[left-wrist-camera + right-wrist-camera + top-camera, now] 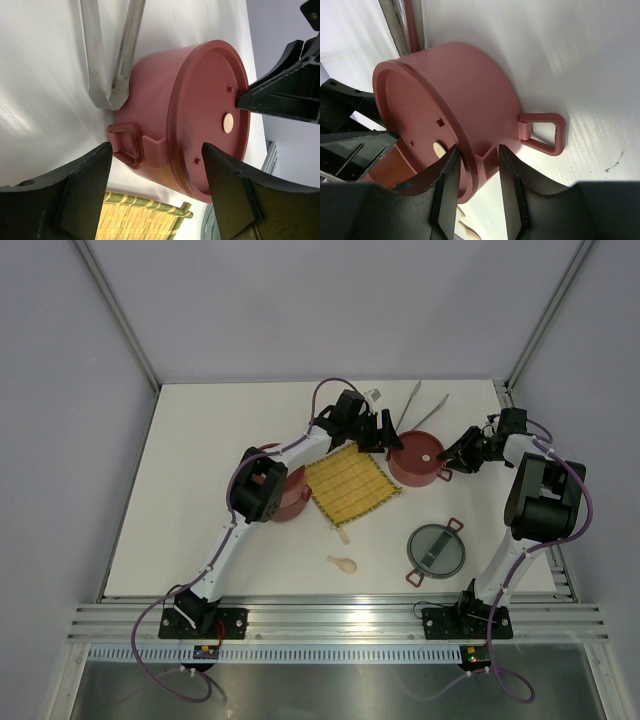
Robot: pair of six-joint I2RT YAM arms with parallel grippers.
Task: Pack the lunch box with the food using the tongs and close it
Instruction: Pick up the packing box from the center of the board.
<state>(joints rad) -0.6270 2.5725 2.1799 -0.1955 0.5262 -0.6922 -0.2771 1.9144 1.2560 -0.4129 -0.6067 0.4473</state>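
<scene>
White table (200,440), all items flat on it. Ref = yellow woven mat (351,483), approx mid-table, turned diamond-wise.

- Just R of mat's far corner: lidded red tier (418,458), upright, disc lid on.
- Beyond that tier, twd far edge: silver tongs (408,406). Arms close together at the end by the tier, spread at the far end.
- L of mat, just beside its edge: 2nd red tier (290,495), partly hidden.
- At mat's near corner: small cream piece (344,534), can't tell what.
- Nearer still, apart from mat: cream spoon (342,563).
- Near-R, well apart: grey see-through lid (436,550) w/ red clips.

Two red tiers (418,459) (296,498), one grey lid (436,550), one tongs (412,405), one mat (350,483), one spoon (342,563).
</scene>
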